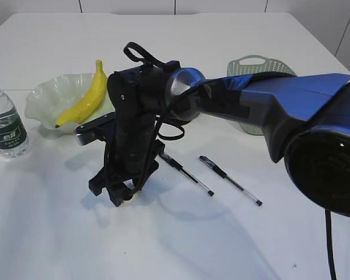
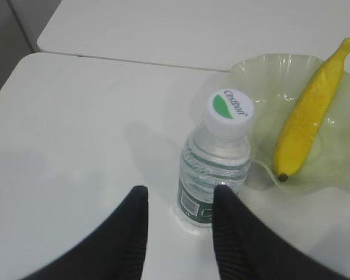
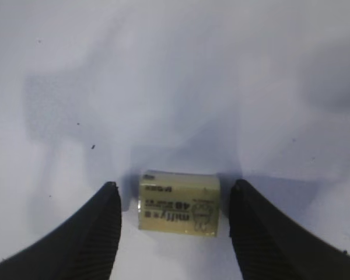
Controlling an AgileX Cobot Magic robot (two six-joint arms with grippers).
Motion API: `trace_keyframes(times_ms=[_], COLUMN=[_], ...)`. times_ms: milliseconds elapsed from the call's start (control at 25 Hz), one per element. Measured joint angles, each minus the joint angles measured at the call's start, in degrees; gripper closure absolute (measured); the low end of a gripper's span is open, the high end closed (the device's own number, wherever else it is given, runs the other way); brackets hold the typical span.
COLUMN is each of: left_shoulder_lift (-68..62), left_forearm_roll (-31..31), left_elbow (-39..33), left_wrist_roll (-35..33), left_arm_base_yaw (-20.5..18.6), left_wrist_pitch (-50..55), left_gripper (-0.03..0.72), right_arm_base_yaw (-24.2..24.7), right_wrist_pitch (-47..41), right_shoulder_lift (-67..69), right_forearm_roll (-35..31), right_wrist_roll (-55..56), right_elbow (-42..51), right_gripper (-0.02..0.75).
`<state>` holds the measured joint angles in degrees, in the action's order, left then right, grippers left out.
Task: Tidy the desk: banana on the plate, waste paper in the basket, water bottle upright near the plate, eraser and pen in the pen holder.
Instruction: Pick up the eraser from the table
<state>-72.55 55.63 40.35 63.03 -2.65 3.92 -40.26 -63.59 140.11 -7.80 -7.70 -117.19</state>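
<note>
The yellow banana (image 1: pixel 86 96) lies on the pale green plate (image 1: pixel 44 99). Left of the plate the water bottle (image 1: pixel 6 127) stands upright. In the left wrist view my left gripper (image 2: pixel 178 197) is open, its tips well short of the water bottle (image 2: pixel 216 157), beside the plate (image 2: pixel 262 76) with the banana (image 2: pixel 309 111). My right gripper (image 1: pixel 114 191) points down at the table. It stands open around the yellowish eraser (image 3: pixel 178 204), with a gap on each side. Two pens (image 1: pixel 186 174) (image 1: pixel 230 181) lie to its right. The pen holder and waste paper are out of view.
A green basket (image 1: pixel 259 63) stands at the back right, partly hidden behind my right arm (image 1: pixel 280 102), which crosses the middle of the table. The table's far edge (image 2: pixel 134 58) runs behind the bottle.
</note>
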Motion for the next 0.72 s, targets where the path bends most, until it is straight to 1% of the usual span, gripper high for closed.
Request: trace_keyframes(times_ms=[280, 480, 720], left_shoulder_lift=[0.0, 0.0, 0.0], left_forearm_roll=[0.0, 0.0, 0.0], left_elbow=[0.0, 0.0, 0.0], left_wrist_roll=[0.0, 0.0, 0.0], left_arm_base_yaw=[0.0, 0.0, 0.0], left_wrist_pitch=[0.0, 0.0, 0.0], left_gripper=[0.434, 0.434, 0.434], right_arm_base_yaw=[0.0, 0.0, 0.0], right_wrist_pitch=[0.0, 0.0, 0.0], right_shoulder_lift=[0.0, 0.1, 0.1], right_forearm_roll=[0.0, 0.1, 1.9], right_wrist_roll=[0.0, 0.0, 0.0], right_elbow=[0.0, 0.0, 0.0], right_gripper=[0.290, 0.305, 0.311])
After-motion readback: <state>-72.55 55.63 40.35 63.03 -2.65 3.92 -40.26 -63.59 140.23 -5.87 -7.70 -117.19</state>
